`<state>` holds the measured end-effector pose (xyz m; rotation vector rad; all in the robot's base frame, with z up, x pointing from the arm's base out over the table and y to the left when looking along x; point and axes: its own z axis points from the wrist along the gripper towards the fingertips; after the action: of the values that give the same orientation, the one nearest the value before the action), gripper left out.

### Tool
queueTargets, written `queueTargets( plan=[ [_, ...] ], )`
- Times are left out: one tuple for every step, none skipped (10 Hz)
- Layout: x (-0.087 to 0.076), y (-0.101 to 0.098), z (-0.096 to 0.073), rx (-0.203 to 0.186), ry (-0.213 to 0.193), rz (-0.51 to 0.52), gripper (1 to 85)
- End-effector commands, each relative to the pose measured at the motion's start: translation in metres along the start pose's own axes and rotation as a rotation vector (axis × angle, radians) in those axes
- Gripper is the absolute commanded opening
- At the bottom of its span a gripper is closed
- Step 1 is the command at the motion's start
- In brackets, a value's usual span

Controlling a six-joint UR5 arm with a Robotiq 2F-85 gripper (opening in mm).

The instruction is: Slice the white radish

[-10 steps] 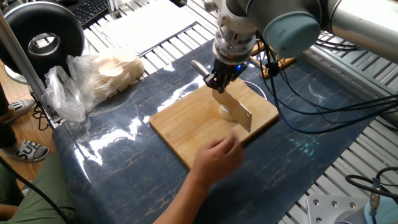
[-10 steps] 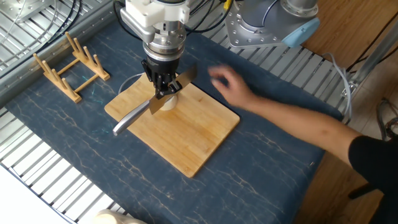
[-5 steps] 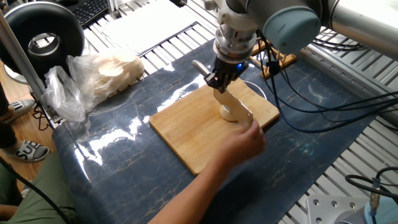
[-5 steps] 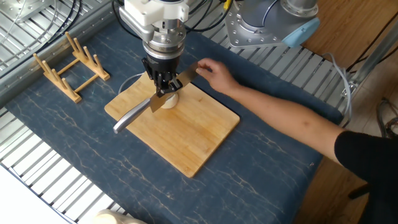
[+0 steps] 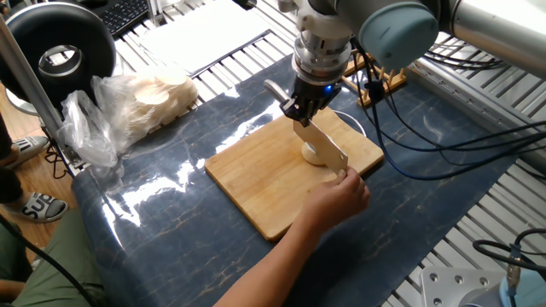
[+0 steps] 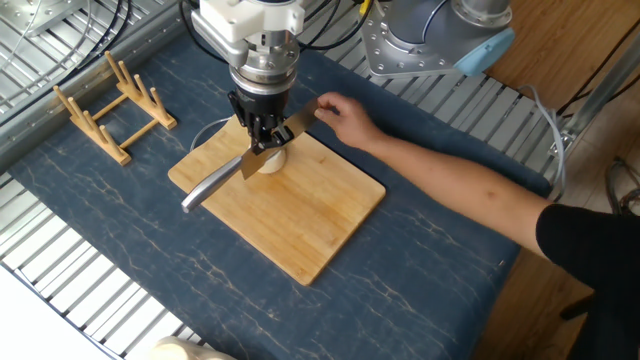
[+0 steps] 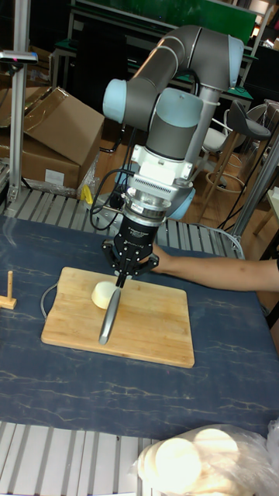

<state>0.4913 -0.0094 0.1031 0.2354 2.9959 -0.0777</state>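
While the arm hangs over the board, here is what shows.
Jaws (image 6: 262,137): pinching the knife (image 6: 275,143).
White radish (image 5: 312,153): on the cutting board (image 5: 256,183), right under the jaws and the blade.
Person's hand (image 5: 341,194): touching the blade's far tip.

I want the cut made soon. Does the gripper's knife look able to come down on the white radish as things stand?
Probably yes, but not safely. The gripper holds the knife right over the white radish on the cutting board, but a person's hand is at the blade's end.
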Motion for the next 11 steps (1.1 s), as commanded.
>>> queueTargets(
  plan=[
    [0.0014,0.0012,-0.0034,-0.005,0.010,0.007,1.0],
    [0.0017,0.0008,-0.0035,-0.003,0.011,0.008,1.0],
    [0.0027,0.0016,-0.0044,-0.004,0.014,0.010,1.0],
    [0.0044,0.0005,-0.0054,0.000,0.020,0.008,1.0],
    [0.0052,-0.0005,-0.0062,0.003,0.022,0.006,1.0],
    [0.0047,0.0005,-0.0055,0.000,0.021,0.007,1.0],
    [0.0038,0.0001,-0.0058,0.006,0.020,0.004,1.0],
    [0.0037,0.0000,-0.0062,0.007,0.020,0.003,1.0],
    [0.0036,0.0021,-0.0061,0.000,0.020,0.007,1.0],
    [0.0033,0.0026,-0.0062,-0.002,0.018,0.007,1.0],
    [0.0035,0.0020,-0.0065,0.000,0.020,0.007,1.0]
  ],
)
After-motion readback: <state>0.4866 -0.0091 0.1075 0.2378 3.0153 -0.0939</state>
